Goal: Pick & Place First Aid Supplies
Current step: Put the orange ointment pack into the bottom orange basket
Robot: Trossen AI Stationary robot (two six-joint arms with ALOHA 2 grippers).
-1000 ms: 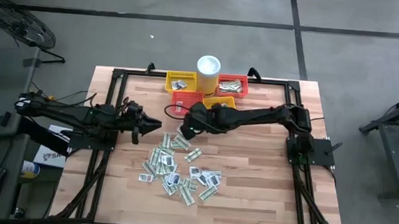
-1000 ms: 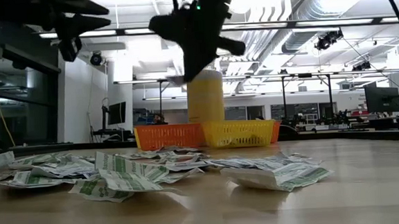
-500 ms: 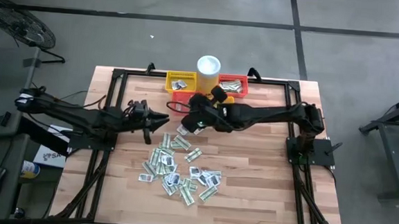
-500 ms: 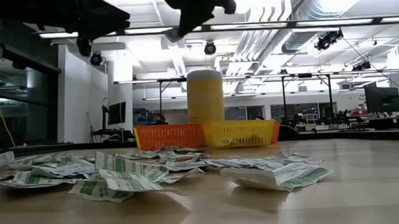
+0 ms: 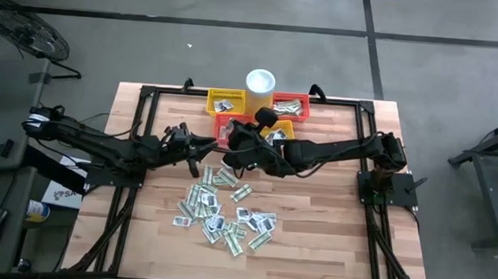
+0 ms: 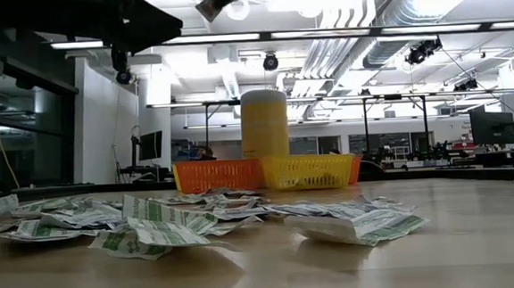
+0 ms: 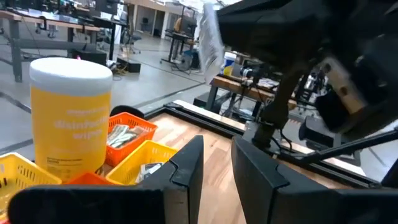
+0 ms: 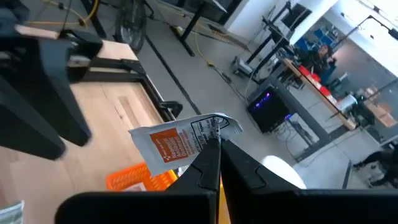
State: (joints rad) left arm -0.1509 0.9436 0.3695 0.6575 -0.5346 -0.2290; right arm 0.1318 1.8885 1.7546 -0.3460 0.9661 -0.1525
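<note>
The first aid supplies (image 5: 223, 209) lie in a loose pile of small white and green sachets at the table's middle. My right gripper (image 8: 216, 144) is raised above the pile's far side and shut on one white sachet with an orange panel (image 8: 177, 140). That sachet (image 7: 209, 34) also shows in the left wrist view. My left gripper (image 7: 217, 149) points level at the right gripper from the table's left. It is open with nothing between its fingers. In the high view the left gripper (image 5: 207, 147) stands close to the right gripper (image 5: 231, 156). My right gripper pinches the sachet's edge (image 8: 208, 138) between its two fingertips (image 8: 208, 163). The fingers come about level from the table's right. The sachet is lifted clear of the table and sticks out beyond the fingertips.
Small yellow baskets (image 5: 225, 102) and red-orange baskets (image 5: 290, 103) stand at the table's far edge, some with sachets in them. A white-topped yellow tub of wipes stands between them. A black frame (image 5: 148, 94) borders the wooden table.
My right gripper has risen with the sachet, leaving the top of the low view, and has rolled at the wrist. My left gripper has gone toward the table's right edge, closer to the right gripper, and has turned a little. The pile has stayed where it was.
</note>
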